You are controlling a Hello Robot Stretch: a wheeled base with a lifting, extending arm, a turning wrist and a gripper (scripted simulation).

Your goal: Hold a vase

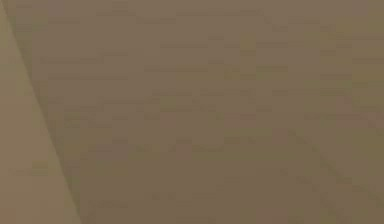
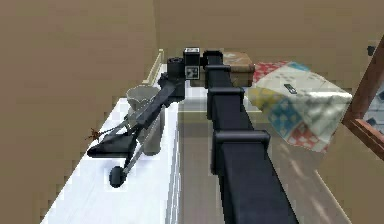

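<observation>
A grey vase (image 2: 151, 138) stood by the white shelf's (image 2: 90, 190) right edge, the gripper (image 2: 108, 160) across it. Whether the jaws gripped it couldn't be told. It looked stiff, smooth, light and probably fragile, best taken around the body below the flared lip.

Plain tan wall (image 1: 200, 100); white tabletop (image 2: 75, 195) along it; patchwork-quilted bed (image 2: 300, 100) beyond.

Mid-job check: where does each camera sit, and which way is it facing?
Forward view: on the robot, facing ahead and slightly down at a brown wall.
Arm side view: on the body, facing out sideways; arm and tool show, beside a grey vase and a white table.
Shared: brown wall, probably the same one.
</observation>
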